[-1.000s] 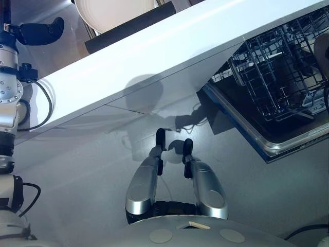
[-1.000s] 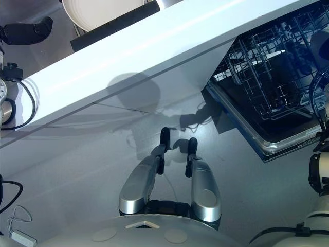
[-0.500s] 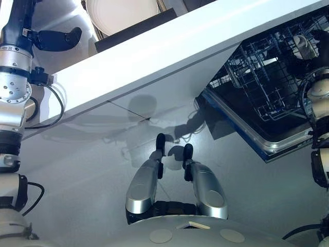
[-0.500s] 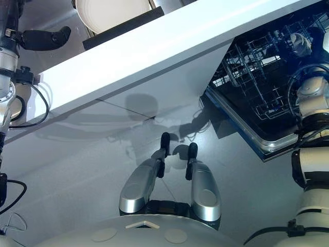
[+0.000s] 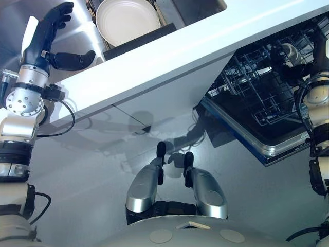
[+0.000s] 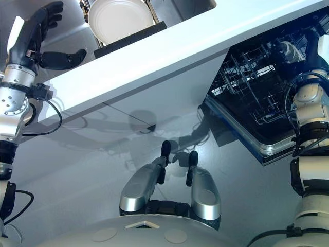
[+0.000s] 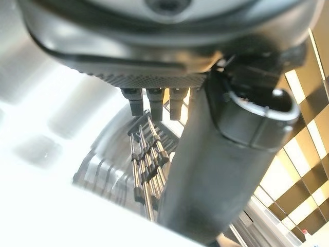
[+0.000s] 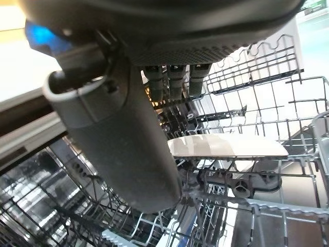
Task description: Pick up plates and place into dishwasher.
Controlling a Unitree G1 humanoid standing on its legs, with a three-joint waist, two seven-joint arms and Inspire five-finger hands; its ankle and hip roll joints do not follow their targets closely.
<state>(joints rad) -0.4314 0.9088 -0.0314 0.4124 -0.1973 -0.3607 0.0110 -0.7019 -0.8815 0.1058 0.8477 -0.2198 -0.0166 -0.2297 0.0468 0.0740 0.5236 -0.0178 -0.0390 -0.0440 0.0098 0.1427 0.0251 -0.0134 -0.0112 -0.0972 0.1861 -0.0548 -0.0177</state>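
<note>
Left eye view: left hand point(image 5: 43, 38) released near plates point(image 5: 127, 20) racked in the sink, none grasped. Right hand point(image 5: 316, 56) open over the dishwasher rack point(image 5: 262, 87); one plate point(image 8: 226, 146) loaded, transfer incomplete.

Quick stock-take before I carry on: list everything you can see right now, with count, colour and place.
plates: a stack, count unclear, white, in the rack in the sink.
counter: one, white, between sink and floor.
dishwasher rack: one, dark wire, pulled out at the robot's right.
plate in rack: one, white, seen edge-on among the wires.
left hand: dark, open, raised beside the plates.
right hand: dark, over the dishwasher rack, empty.
</note>
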